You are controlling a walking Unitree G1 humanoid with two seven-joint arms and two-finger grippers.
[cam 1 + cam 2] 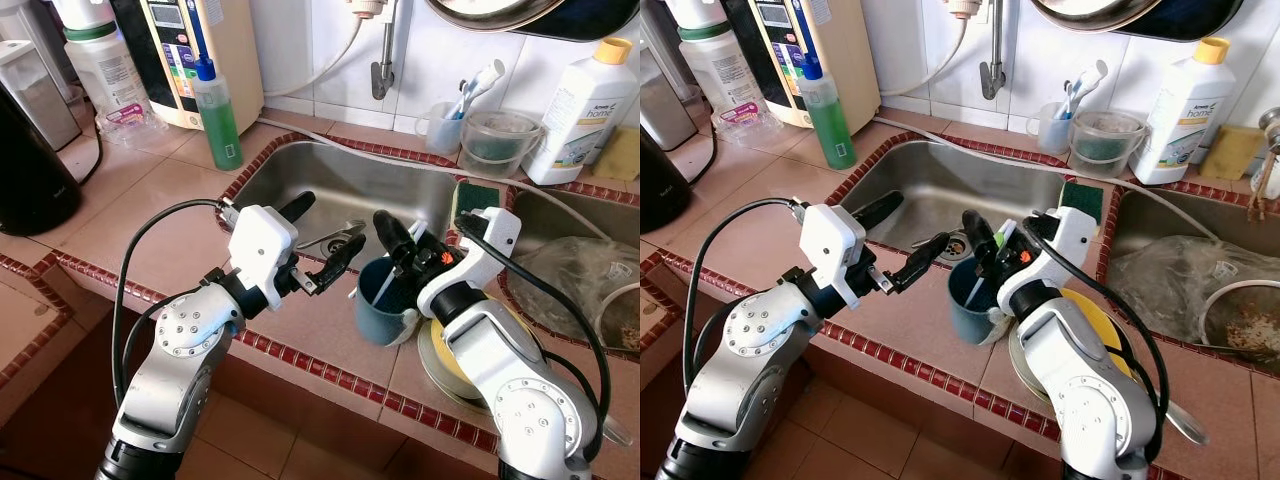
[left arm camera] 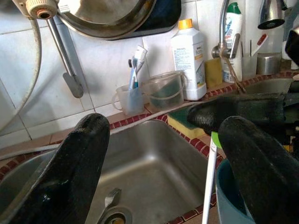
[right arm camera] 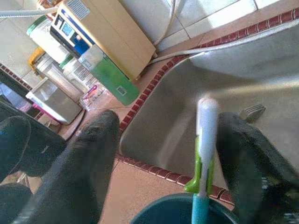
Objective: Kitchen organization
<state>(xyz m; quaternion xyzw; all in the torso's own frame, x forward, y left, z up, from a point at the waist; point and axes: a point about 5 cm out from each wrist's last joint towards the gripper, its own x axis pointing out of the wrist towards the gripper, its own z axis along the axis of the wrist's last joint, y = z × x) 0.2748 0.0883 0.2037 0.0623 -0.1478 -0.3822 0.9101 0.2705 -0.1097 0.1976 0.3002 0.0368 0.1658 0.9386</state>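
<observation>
Toothbrush (image 1: 386, 283) stands tilted in the blue mug (image 1: 383, 312) at lower centre of the head view, on the counter edge just in front of the steel sink (image 1: 370, 185). Right gripper (image 1: 402, 243) hovers over the mug, fingers apart around the brush handle, not clamped. Left gripper (image 1: 322, 235) hangs left of it, fingers spread, empty.

Brushed stainless steel for the sink (image 1: 350, 185), dull sheen. Glazed tile on the counter (image 1: 150, 225), smooth. Glossy, perhaps ceramic, teal mug (image 1: 385, 305). Translucent plastic tub (image 1: 497, 140). Matt black rubbery fingers (image 2: 79, 163).
</observation>
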